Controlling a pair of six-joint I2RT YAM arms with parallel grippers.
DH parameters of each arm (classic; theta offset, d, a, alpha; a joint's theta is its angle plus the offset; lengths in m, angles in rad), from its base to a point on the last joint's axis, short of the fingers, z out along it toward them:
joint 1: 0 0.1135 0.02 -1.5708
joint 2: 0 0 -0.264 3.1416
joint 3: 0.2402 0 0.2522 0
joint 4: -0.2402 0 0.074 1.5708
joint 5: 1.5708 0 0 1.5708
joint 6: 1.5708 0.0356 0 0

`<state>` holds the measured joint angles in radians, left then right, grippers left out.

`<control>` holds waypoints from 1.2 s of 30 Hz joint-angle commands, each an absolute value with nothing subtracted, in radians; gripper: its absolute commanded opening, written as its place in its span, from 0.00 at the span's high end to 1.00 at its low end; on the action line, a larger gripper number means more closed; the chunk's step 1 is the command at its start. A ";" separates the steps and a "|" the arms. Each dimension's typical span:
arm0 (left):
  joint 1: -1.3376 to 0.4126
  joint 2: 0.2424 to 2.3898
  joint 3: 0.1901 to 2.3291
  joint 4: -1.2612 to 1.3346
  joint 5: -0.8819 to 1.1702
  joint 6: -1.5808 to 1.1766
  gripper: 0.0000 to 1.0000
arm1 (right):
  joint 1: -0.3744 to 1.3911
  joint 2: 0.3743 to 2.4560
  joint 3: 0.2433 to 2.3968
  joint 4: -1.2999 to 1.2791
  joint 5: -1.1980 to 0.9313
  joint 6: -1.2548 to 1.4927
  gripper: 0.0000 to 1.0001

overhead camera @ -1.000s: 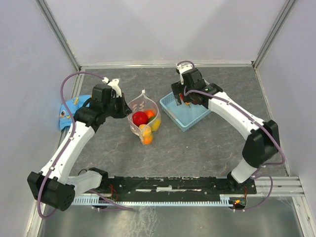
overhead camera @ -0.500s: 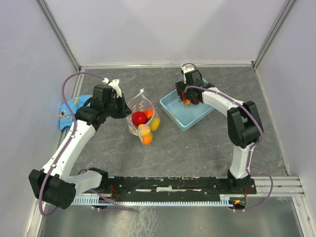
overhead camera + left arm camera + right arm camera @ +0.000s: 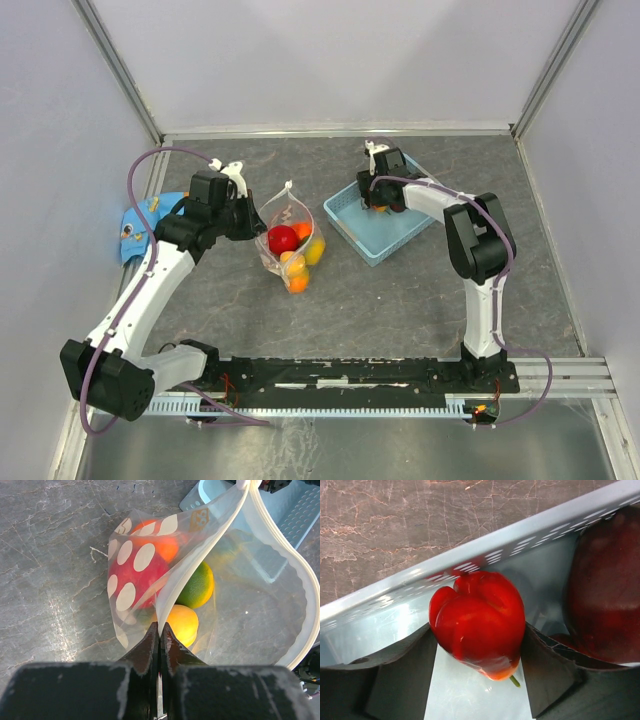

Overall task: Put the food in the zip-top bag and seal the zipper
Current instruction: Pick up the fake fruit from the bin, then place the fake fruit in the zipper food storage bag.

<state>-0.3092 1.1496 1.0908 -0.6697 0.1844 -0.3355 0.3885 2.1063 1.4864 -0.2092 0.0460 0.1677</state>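
Note:
The zip-top bag [image 3: 290,228] stands open on the table. My left gripper [image 3: 160,630] is shut on its mouth edge with the whitish zipper [image 3: 200,555], holding that side up. Inside the bag [image 3: 260,605] lie a red fruit [image 3: 140,575], a green-yellow one [image 3: 197,586] and an orange-yellow one [image 3: 182,622]. My right gripper [image 3: 479,645] is down in the blue basket [image 3: 390,238]. Its fingers touch both sides of a glossy red pepper [image 3: 480,620]. A dark maroon piece [image 3: 605,585] lies right beside the pepper.
A blue patterned cloth [image 3: 135,225] lies at the table's left edge, behind my left arm. The basket's perforated wall [image 3: 485,557] rises just beyond the pepper. Metal frame posts and grey walls ring the table.
My right gripper has gone lower into the basket and its jaws have narrowed onto the red pepper, while the arm's elbow folded inward. My left gripper still holds the bag's edge.

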 commanded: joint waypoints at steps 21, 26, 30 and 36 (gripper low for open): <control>-0.293 1.100 1.074 -0.597 0.231 -0.304 0.97 | 0.436 1.648 1.288 -0.213 -0.027 0.272 0.47; -0.292 1.085 1.068 -0.585 0.240 -0.306 0.97 | 0.517 1.537 1.274 -0.250 0.009 0.288 0.47; -0.292 1.082 1.067 -0.581 0.248 -0.310 0.97 | 0.590 1.459 1.285 -0.277 0.055 0.295 0.46; -0.292 1.081 1.062 -0.578 0.259 -0.310 0.97 | 0.699 1.376 1.277 -0.229 0.075 0.348 0.46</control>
